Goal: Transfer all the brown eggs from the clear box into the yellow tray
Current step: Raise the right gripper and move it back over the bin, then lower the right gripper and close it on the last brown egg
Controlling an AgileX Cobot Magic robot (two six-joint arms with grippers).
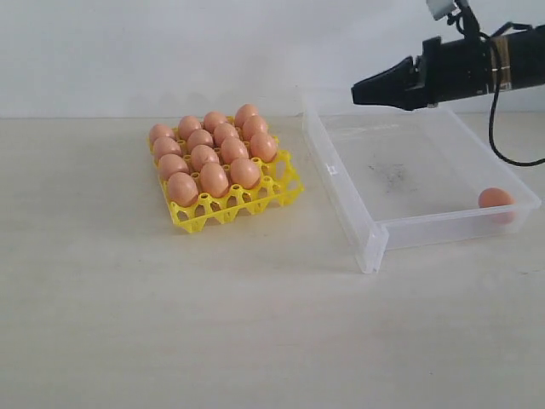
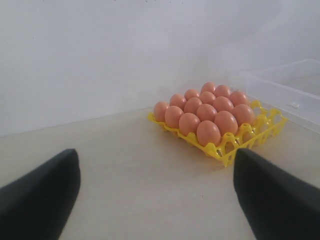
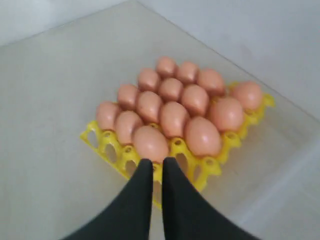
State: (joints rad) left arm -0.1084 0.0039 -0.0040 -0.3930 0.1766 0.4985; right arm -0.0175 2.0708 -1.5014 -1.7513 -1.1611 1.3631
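**One egg in the box, the rest seated in the tray**

I count about fifteen brown eggs [image 1: 214, 179] standing in the cups of the yellow tray [image 1: 234, 210]. They fill it in close rows, except for the row of cups along its near edge in the exterior view, which is bare. One more brown egg [image 1: 496, 198] lies alone in the clear box [image 1: 375, 243], against the wall in the near right corner of that view. The rest of the box floor shows only a few faint dark smudges.

The tray sits on the pale surface [image 1: 255, 324] to the left of the box, near it but not touching.

My right fingers [image 1: 383, 85] hang in the air above the far left part of the box, pointing toward the tray. In the right wrist view they are pressed together with only a thin slit between them, and they hold nothing.

My left fingers [image 2: 40, 195] appear only in the left wrist view, as two dark tips spread wide apart with nothing between them. They are high over the bare surface, and the loaded tray is ahead of them, well apart.
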